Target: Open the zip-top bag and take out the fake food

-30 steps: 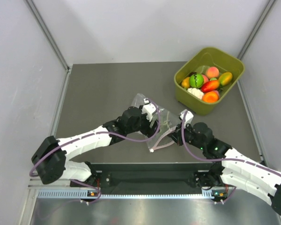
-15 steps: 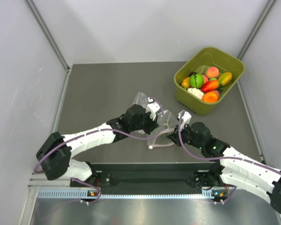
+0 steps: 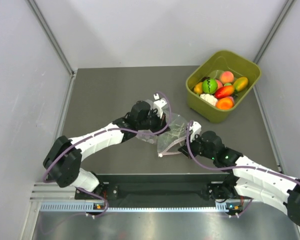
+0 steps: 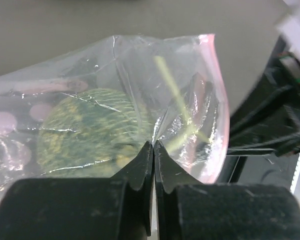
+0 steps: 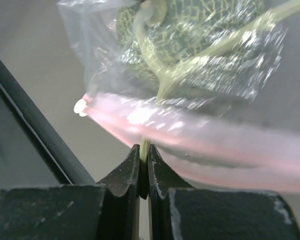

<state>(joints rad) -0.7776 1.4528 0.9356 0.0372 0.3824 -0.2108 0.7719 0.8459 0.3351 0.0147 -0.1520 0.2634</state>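
The zip-top bag (image 3: 172,131) lies on the grey table between my two grippers, clear and crinkly, with a pink zip strip (image 5: 155,120) along its mouth. Through the plastic shows the fake food (image 4: 90,131), a round green netted piece with a pale stem. My left gripper (image 4: 153,143) is shut on a fold of the bag's clear wall near the pink strip; in the top view this left gripper (image 3: 161,119) sits at the bag's far left side. At the bag's near right, my right gripper (image 3: 186,141) is shut on the fake food's stem by the pink-strip edge, a pale green sliver between its tips (image 5: 144,147).
An olive-green tub (image 3: 240,62) holding several toy fruits stands at the back right, apart from the bag. Grey walls close in the table (image 3: 105,95) on three sides. A black rail (image 5: 35,130) runs along the near edge beside the right gripper.
The left gripper has gone from open to shut on the bag's wall and shifted toward the back. The right arm crept slightly lower, still shut on the fake food's stem.
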